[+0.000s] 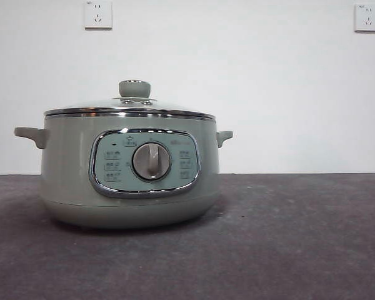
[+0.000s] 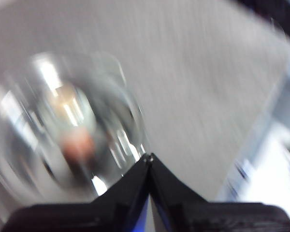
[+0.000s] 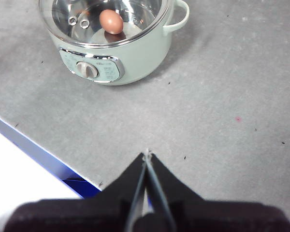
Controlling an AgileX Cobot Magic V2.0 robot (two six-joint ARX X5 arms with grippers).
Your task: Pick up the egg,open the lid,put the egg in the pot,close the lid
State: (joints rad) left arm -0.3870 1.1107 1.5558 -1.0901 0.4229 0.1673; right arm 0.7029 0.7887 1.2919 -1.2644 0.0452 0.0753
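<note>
The sage-green pot [image 1: 69, 181] stands left of centre on the grey table, with its dial [image 1: 151, 161] facing the front camera. The glass lid [image 1: 175, 112] sits closed on it, green knob [image 1: 134, 89] on top. In the right wrist view the reddish-brown egg [image 3: 111, 21] lies inside the pot [image 3: 145, 53], seen through the lid [image 3: 140, 14]. My right gripper [image 3: 146, 154] is shut and empty, well away from the pot above bare table. The left wrist view is blurred: my left gripper [image 2: 149, 155] is shut and empty beside the pot [image 2: 19, 159], with the egg [image 2: 78, 144] a reddish blob inside.
The table's blue edge [image 3: 38, 152] runs close to my right gripper, with white floor beyond it. Two wall sockets [image 1: 98, 14] [image 1: 367, 17] sit on the white wall behind. Neither arm shows in the front view.
</note>
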